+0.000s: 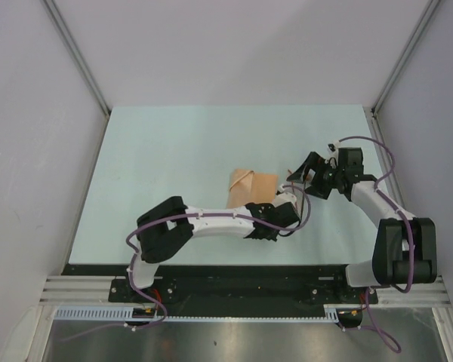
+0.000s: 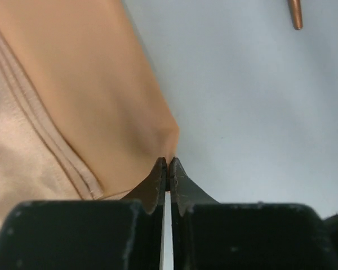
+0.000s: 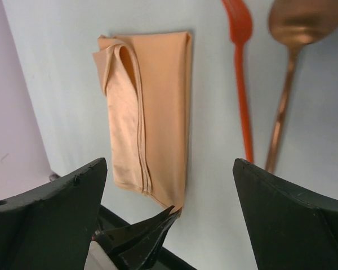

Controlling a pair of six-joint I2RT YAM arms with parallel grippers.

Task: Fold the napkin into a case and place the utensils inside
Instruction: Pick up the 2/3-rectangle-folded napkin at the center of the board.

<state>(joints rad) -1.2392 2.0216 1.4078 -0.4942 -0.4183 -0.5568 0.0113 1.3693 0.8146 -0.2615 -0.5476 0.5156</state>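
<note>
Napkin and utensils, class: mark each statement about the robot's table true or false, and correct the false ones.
1. The left gripper is shut on a corner of the napkin. True.
2. The right gripper is clamped on the spoon. False: its jaws stand wide open and hold nothing.
3. The fork and the spoon lie side by side on the table, beside the napkin. True.
4. The napkin is spread out as one flat layer. False: it is folded into a narrow rectangle, with several layers showing along one edge.
</note>
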